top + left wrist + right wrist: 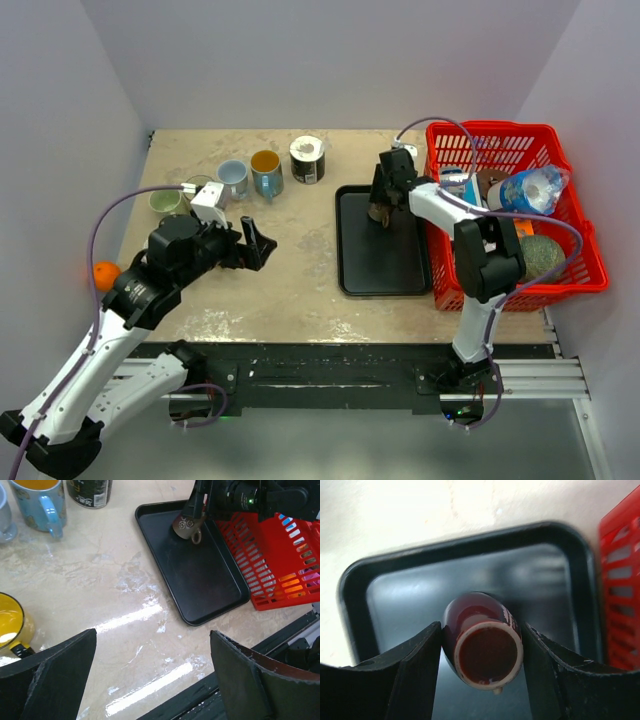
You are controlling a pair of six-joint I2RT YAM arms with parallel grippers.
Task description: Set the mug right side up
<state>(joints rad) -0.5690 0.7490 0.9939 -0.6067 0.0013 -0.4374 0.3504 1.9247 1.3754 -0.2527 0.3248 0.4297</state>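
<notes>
You had the mug (186, 525) clamped in your right fingers (420, 660), tilted over the far end of the tray (200, 585), so I judged the turn begun but the upright set-down left to do, while your left fingers (60, 670) hung spread above the surface (125, 600)

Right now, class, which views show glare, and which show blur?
Left wrist view: white glare streaks on the table. Right wrist view: the mug is sharp, the tray and basket behind it blurred. Top external view: even light, all sharp.
</notes>
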